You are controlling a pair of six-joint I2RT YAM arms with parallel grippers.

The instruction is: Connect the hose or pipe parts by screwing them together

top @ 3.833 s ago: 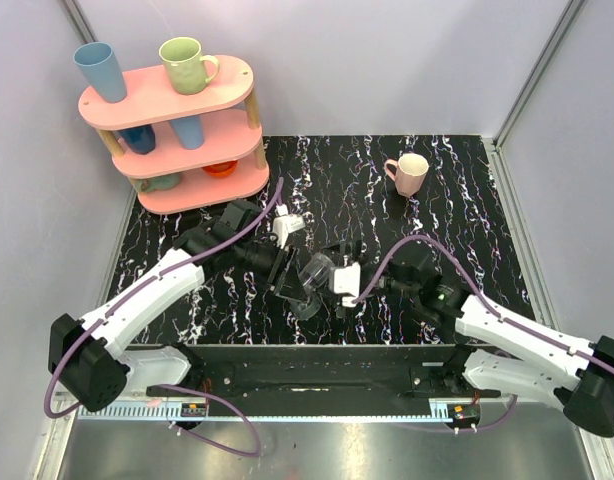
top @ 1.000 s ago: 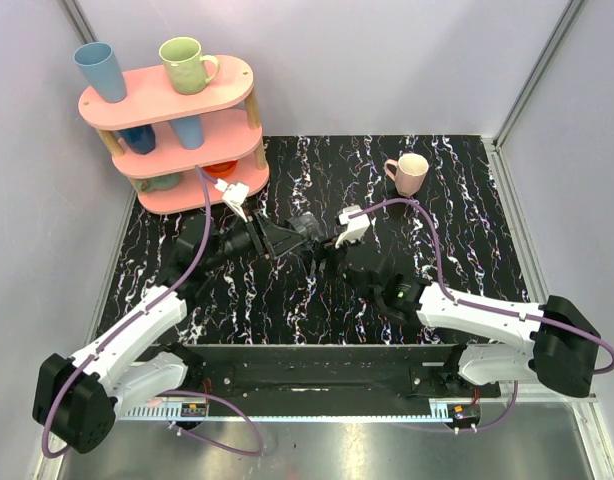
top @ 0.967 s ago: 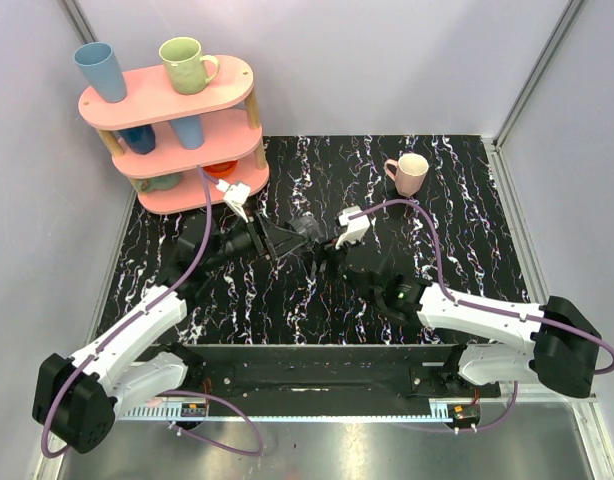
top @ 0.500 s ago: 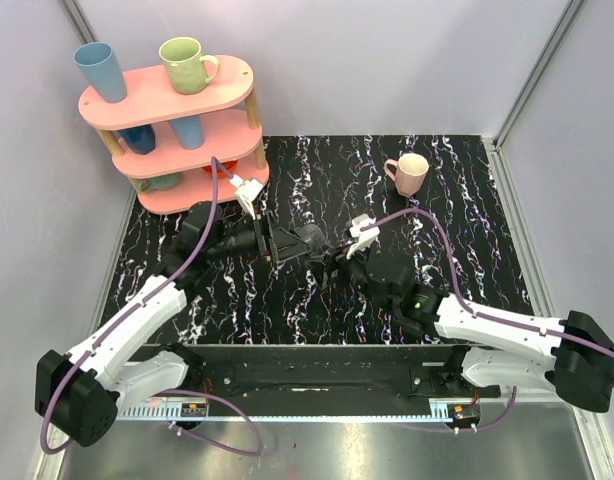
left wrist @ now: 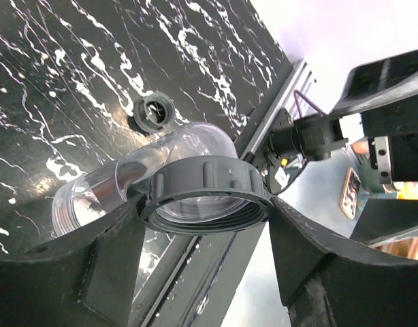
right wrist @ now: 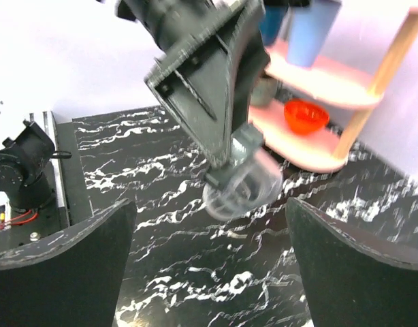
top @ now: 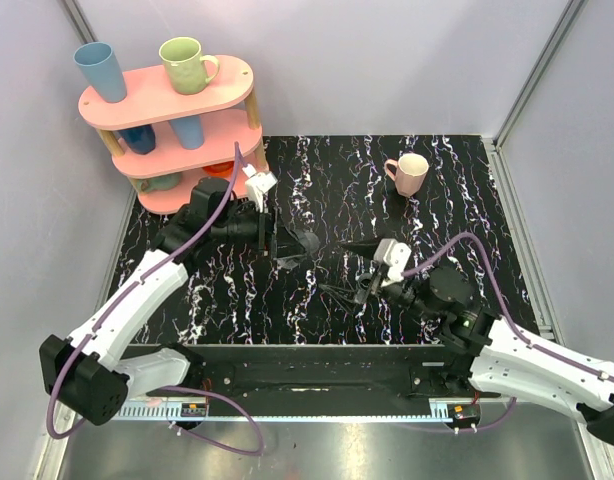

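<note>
My left gripper (top: 286, 245) is shut on the joined pipe part (top: 305, 242), held above the black marbled table. In the left wrist view the fingers (left wrist: 107, 252) clamp the grey threaded ring (left wrist: 205, 194), which sits on the translucent curved tube (left wrist: 188, 146). A small grey ring fitting (left wrist: 154, 111) lies loose on the table beyond it. My right gripper (top: 352, 268) stands wide open and apart from the tube, to its near right. Its wrist view shows the blurred tube (right wrist: 242, 184) ahead in the left gripper, with nothing in the right gripper (right wrist: 210, 204).
A pink mug (top: 409, 172) stands at the back right of the table. A pink three-tier shelf (top: 147, 98) with cups and an orange bowl (right wrist: 306, 116) fills the back left corner. Purple cables loop over both arms.
The right gripper has opened wide, let go of the pipe part and pulled back toward the near right. The left gripper keeps the pipe part and has shifted slightly.
</note>
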